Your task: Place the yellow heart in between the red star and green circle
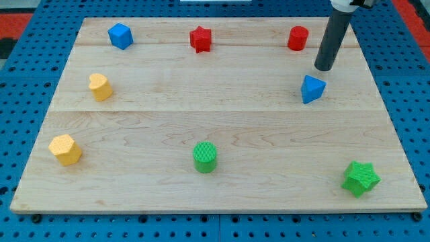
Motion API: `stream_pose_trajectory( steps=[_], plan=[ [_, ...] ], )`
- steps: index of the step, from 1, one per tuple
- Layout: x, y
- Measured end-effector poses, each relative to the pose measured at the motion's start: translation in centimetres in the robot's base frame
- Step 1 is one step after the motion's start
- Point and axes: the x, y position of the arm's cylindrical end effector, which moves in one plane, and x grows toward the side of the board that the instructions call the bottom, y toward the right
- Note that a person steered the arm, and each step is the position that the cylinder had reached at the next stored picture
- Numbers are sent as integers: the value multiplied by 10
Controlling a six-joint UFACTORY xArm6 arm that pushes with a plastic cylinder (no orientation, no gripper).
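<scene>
Near the board's top-right corner my tip (324, 68) stands just above the blue triangle (312, 89), with no pincer to spread or press. You risk nudging the red star (200, 39) or green circle (205, 157) while crossing. Your yellow heart (100, 87), small and upright, sits by the left edge

Surface: pale wooden board (222, 128) resting on a blue perforated base (27, 33)
Top row: blue cube (120, 35), red star (200, 39), red cylinder (298, 38)
Middle: yellow heart (100, 87) at the view's left; blue triangular block (312, 89) at the view's right
Bottom row: yellow hexagonal block (65, 149), green circle (205, 157), green star (361, 178)
Spacing: all blocks well apart
</scene>
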Motion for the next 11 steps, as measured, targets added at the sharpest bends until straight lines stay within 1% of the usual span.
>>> stream_pose_trajectory(
  steps=[2,5,6,7,8,9,10,11],
  plan=[
    [-22,-14],
    [-19,-112],
    [7,-189],
    [46,-281],
    [102,-323],
    [123,-357],
    [125,-414],
    [124,-447]
  ],
)
